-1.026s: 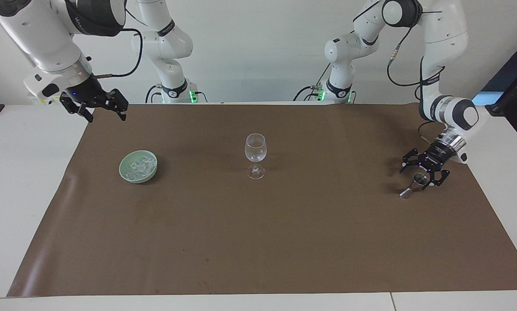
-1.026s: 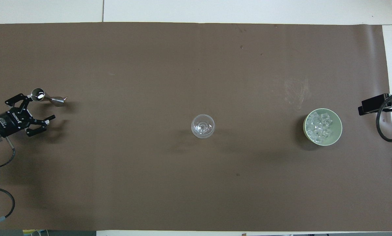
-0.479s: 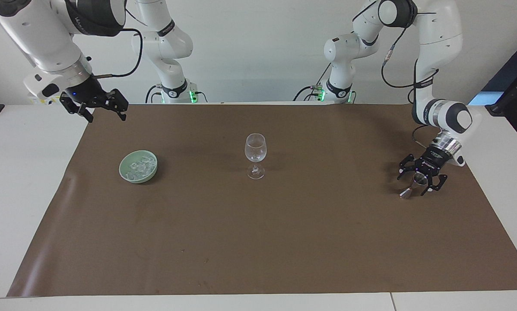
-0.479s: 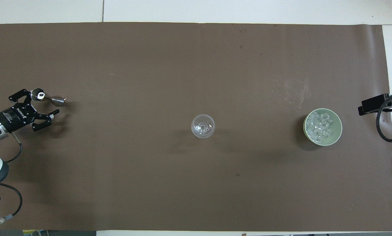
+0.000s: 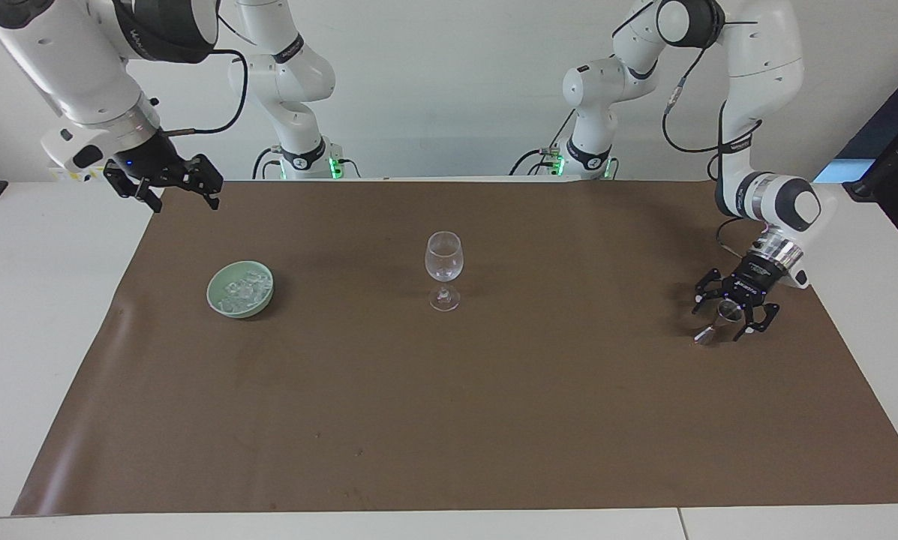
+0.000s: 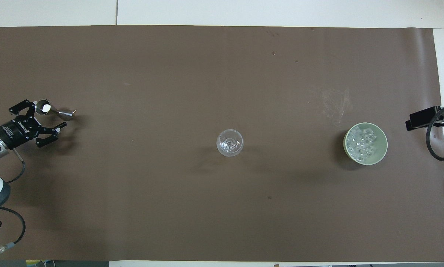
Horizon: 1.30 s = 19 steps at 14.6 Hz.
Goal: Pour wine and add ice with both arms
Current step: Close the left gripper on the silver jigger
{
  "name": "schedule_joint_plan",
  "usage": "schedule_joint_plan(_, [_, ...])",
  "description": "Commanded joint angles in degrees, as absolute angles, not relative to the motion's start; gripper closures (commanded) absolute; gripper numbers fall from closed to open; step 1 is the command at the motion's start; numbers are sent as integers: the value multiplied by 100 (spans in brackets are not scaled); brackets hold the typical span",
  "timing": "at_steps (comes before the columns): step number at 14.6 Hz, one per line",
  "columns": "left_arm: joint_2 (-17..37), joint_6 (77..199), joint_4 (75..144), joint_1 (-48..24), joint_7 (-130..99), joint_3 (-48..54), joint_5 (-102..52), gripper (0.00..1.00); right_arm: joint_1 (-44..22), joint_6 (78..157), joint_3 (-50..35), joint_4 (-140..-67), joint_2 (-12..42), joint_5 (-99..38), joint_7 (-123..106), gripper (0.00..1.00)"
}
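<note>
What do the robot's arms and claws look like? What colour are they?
Both arms are big, white and rounded, with black caps on their joints and black cables looping beside them. Green lights glow at their bases. Each wrist has a silvery ring. The left gripper and the right gripper are black, spidery claws with white lettering.

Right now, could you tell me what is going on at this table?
The left gripper is down at a small metal jigger at its end of the brown mat, fingers open around the cup, not yet closed. The wine glass stands empty mid-mat. The ice sits in its green bowl; the right gripper waits open, raised over the mat's other end.
</note>
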State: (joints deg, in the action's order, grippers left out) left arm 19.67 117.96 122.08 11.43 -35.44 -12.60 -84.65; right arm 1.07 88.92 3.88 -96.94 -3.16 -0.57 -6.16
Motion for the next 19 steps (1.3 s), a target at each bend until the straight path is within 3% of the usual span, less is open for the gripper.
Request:
schedule_joint_plan(1, [1872, 11944, 12270, 1063, -3498, -1274, -8604, 3, 185, 8965, 352, -9835, -439, -149, -721, 0])
schedule_joint_plan(3, [1872, 11944, 12261, 1055, -3498, -1274, -8631, 9, 185, 8965, 352, -9835, -439, -149, -721, 0])
schedule_joint_plan(4, [1881, 11936, 12261, 1046, -3481, -1274, -8648, 20, 185, 8965, 360, -9835, -439, -149, -721, 0])
schedule_joint_plan(7, [1881, 11909, 12191, 1037, -3463, -1274, -8692, 100, 185, 8965, 352, -9835, -439, -149, -721, 0])
schedule_joint_plan(15, [1863, 11848, 12173, 1151, -3865, -1274, -8850, 100, 185, 8965, 352, -9835, -439, -149, -721, 0])
schedule_joint_plan(19, [1513, 11777, 12234, 1020, -4244, -1301, -8851, 100, 185, 8965, 352, -9835, -439, -141, -721, 0])
